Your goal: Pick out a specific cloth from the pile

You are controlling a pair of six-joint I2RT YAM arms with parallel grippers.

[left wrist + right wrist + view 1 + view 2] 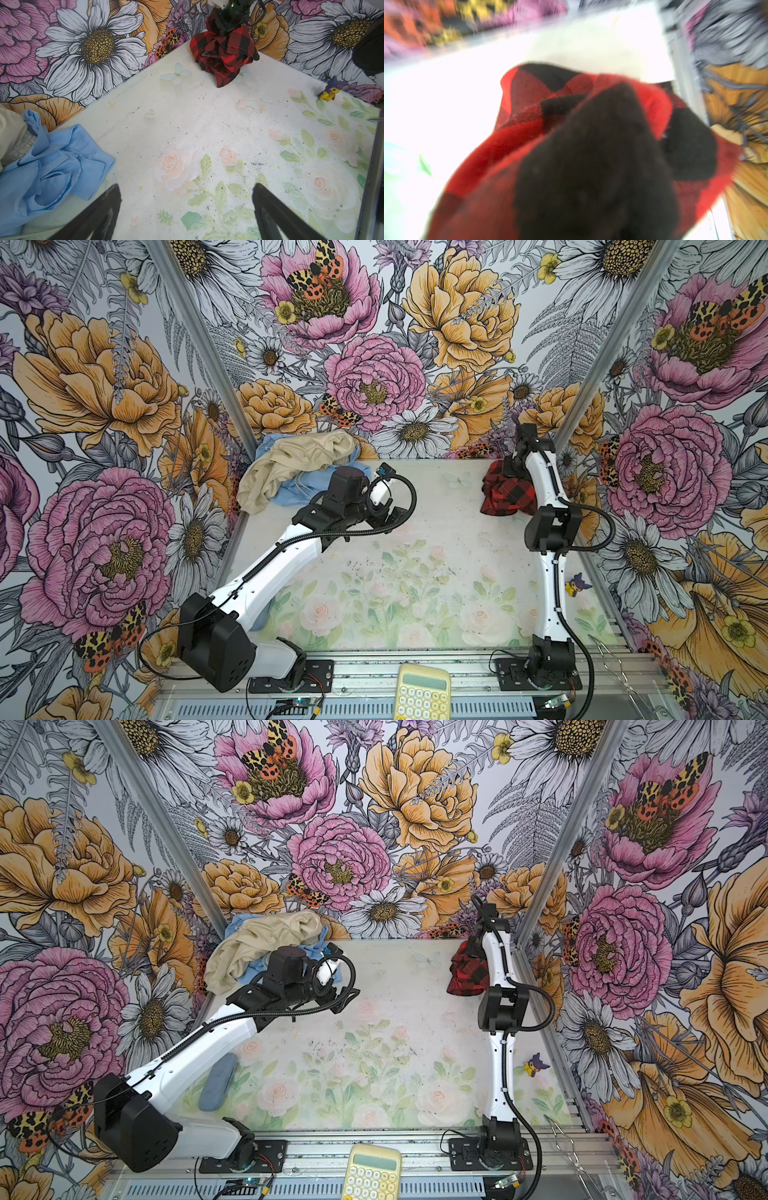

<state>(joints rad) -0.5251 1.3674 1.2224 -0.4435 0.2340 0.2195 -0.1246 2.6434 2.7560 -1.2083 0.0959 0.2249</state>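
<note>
While the right gripper (226, 29) is clenched on the top of the cloth (505, 491), a bunched red-and-black plaid piece, that cloth sits well apart from the pile (297, 472), straight across the table (436, 539) from it along the same back wall. The pile is a beige cloth (291, 466) lying over a light blue cloth (56, 162). The left gripper (187, 207) hovers just beside the pile, jaws spread wide and holding nothing. In the left wrist view the plaid's lowest tip appears to touch the table. The step in hand looks like the lift. It is best done straight up and slowly, so the soft folds do not slip from the pinch, and carried away from the pile, not toward it. The right wrist view is too blurred to show how deep the grip bites.
</note>
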